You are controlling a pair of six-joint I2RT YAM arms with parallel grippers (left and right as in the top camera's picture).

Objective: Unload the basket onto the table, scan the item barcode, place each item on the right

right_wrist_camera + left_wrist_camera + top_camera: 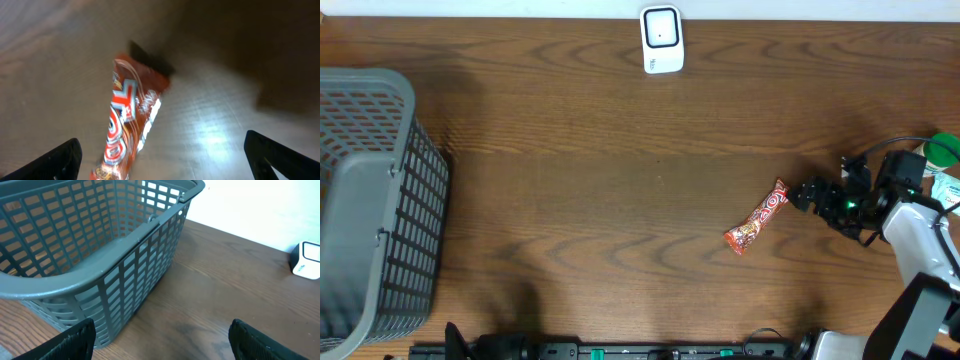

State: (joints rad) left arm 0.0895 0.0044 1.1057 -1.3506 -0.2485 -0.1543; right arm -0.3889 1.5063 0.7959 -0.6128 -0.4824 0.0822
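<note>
L end effector (162, 334) open, near basket (425, 220). Scanner (661, 40) at far edge of desk (570, 200). Snack bar (757, 218) flat on desk mid-right; R end effector (802, 195) open, just beside it. Step: pick-up approach; next, straddle bar & close.

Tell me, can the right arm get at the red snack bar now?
Probably yes. The right gripper is open and sits right beside one end of the red snack bar, with nothing seen between them.

Obstacles: grey slatted plastic basket (420, 225) far left, small white scanner box (661, 40) top edge | Passage: I see open brown wooden table (600, 190) between.
</note>
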